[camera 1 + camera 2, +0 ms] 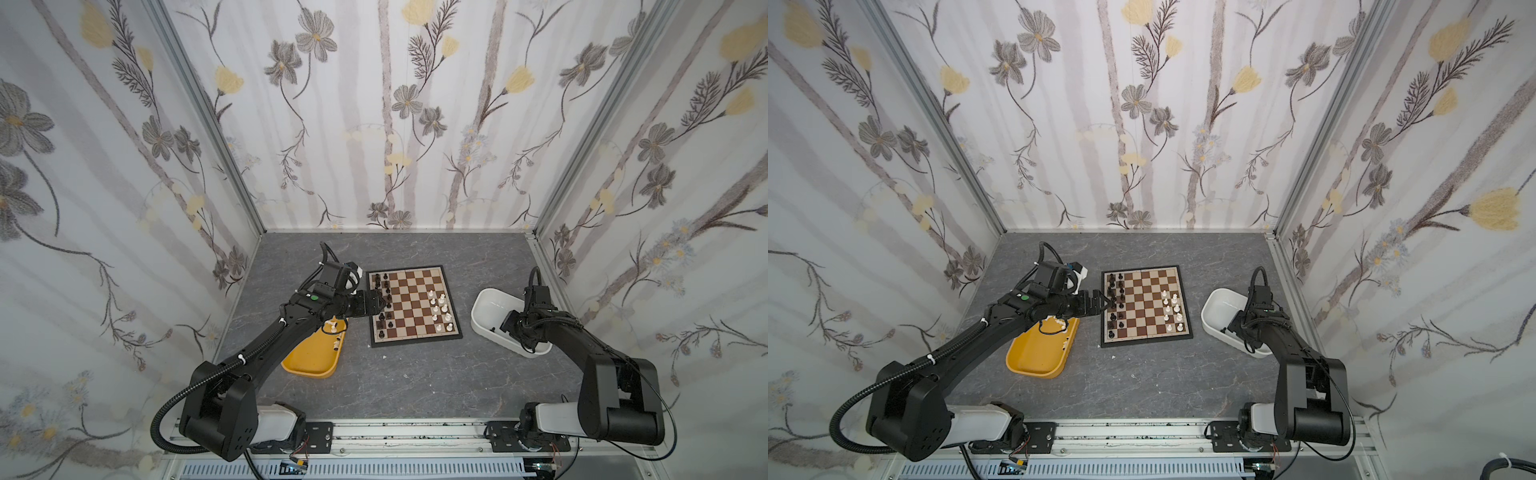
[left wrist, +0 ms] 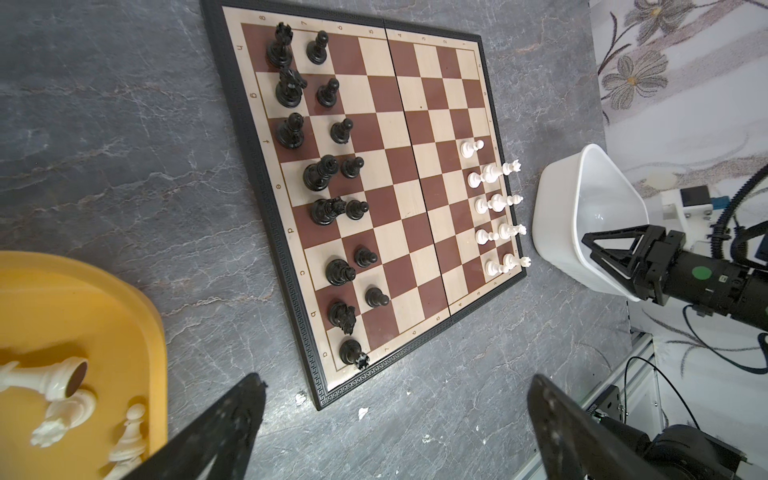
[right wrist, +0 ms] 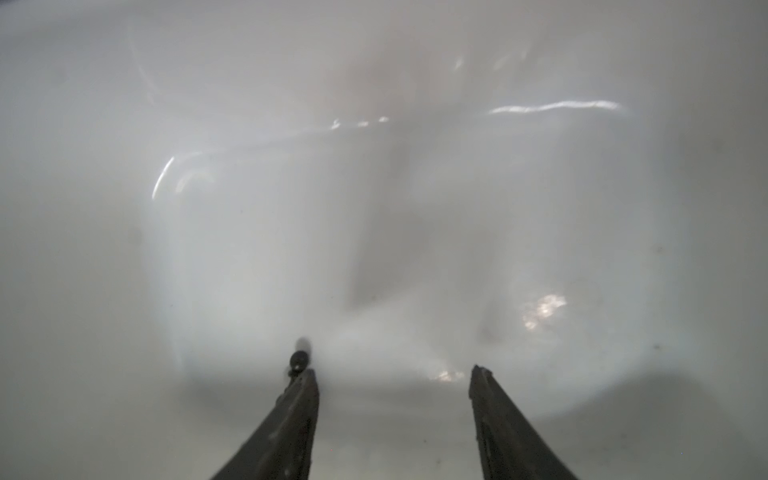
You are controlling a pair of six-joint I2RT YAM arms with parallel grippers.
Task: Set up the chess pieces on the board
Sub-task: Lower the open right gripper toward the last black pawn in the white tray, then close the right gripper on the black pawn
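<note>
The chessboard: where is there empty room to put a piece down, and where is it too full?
Free: the middle band of the board between the black pieces and the white pieces, and the white side's far corner squares. The grey table in front, between yellow tray and white tub, is bare. Crowded: the two black rows beside the left hand.

Colours I see here
Board (image 1: 411,307) brown-and-cream checked; chess pieces (image 2: 319,173) black, white; yellow tub (image 1: 309,360); white tub (image 1: 490,309); table (image 1: 415,382) grey, veined.
</note>
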